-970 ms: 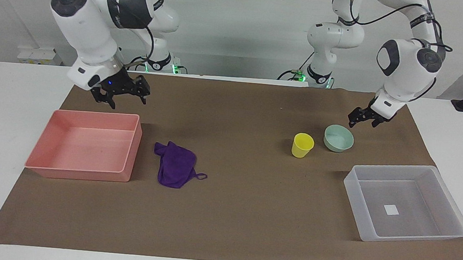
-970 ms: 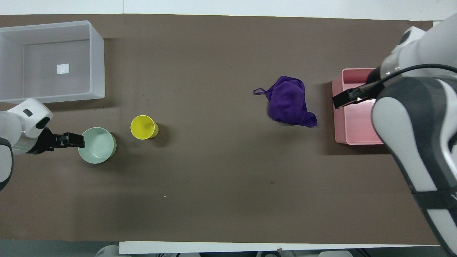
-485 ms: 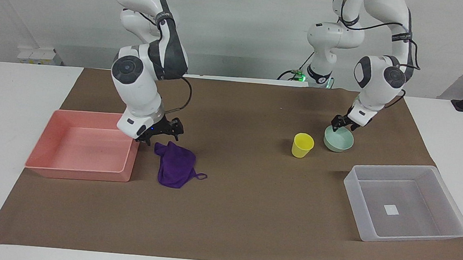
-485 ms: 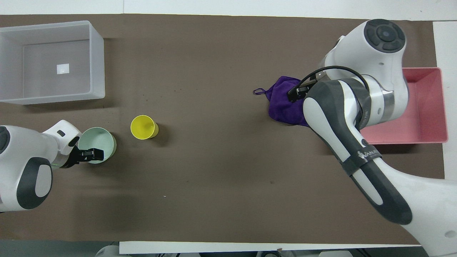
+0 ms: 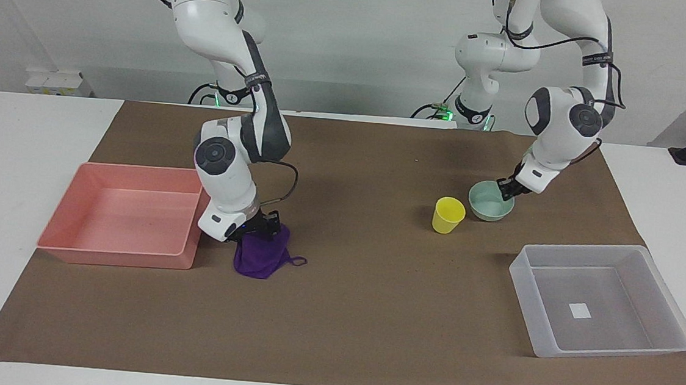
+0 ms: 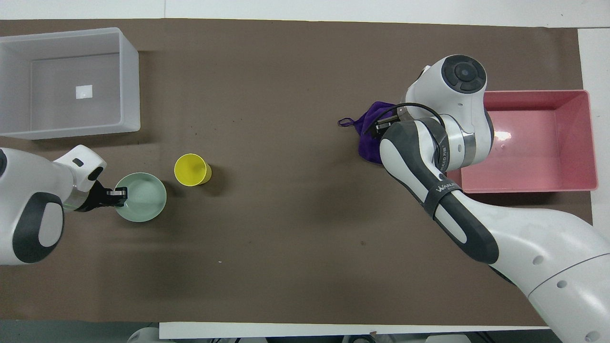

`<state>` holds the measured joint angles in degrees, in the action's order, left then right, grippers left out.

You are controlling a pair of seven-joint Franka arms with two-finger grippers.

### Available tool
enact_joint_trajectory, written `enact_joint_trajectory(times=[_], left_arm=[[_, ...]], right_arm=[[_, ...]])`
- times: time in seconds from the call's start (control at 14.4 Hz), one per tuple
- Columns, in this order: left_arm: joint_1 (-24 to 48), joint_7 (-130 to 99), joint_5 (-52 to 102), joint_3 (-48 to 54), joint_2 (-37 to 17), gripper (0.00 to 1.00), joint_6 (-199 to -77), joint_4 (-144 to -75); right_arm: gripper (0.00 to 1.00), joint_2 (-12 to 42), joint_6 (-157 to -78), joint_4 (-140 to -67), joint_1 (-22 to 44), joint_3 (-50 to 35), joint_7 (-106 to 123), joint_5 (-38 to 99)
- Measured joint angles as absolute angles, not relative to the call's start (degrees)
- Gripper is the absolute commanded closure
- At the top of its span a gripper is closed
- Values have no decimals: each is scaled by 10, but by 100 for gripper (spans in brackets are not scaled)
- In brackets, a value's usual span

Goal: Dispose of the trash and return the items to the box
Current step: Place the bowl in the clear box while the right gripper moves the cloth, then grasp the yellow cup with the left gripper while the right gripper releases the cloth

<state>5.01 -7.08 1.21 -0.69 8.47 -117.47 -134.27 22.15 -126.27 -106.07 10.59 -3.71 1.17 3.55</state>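
The purple cloth lies on the brown mat beside the pink tray. My right gripper is down on the cloth's top and covers part of it; it also shows in the overhead view over the cloth. The mint-green bowl stands close beside the yellow cup. My left gripper is at the bowl's rim, on the side toward the left arm's end; in the overhead view the gripper meets the bowl on the side away from the cup. The translucent box stands empty.
The pink tray is empty at the right arm's end. The box is at the left arm's end, farther from the robots than the bowl. The right arm's forearm stretches over the mat near the tray.
My right gripper came down from beside the tray onto the cloth. My left gripper reached the bowl's rim, and the bowl slid a little toward the cup.
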Motion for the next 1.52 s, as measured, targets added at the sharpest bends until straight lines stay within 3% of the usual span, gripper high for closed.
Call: enact_joint_trajectory(times=[0.21, 0.35, 0.55, 0.83, 1.04, 1.11, 1.18, 1.32, 1.52], left_arm=[[40, -76, 16, -15, 71, 100, -1030, -1156], [15, -76, 21, -17, 28, 100, -1023, -1065], [-21, -76, 34, -19, -90, 100, -1099, -990], [-46, -76, 51, -19, -268, 100, -1134, -836], [-46, -76, 50, -18, -320, 99, -1178, -834], [-46, -76, 50, -18, -324, 67, -1199, -858], [-47, -76, 50, -19, -325, 1, -1213, -876], [-47, -76, 50, -19, -321, 0, -1195, -871], [-37, -76, 50, -15, -300, 0, -1111, -798]], right_arm=[[100, 216, -1245, -1057, 105, -37, -7, 36], [100, 201, -1217, -1047, 104, -37, -13, 36], [100, 155, -1166, -1035, 94, -34, -17, 36], [100, 101, -1055, -992, 73, -32, -17, 36], [100, 64, -992, -966, 59, -32, -17, 36], [100, 51, -976, -964, 49, -31, -17, 35], [100, 39, -961, -963, 33, -31, -11, 35], [100, 24, -941, -964, -8, -30, 19, 35], [100, 23, -936, -968, -67, -28, 61, 35]])
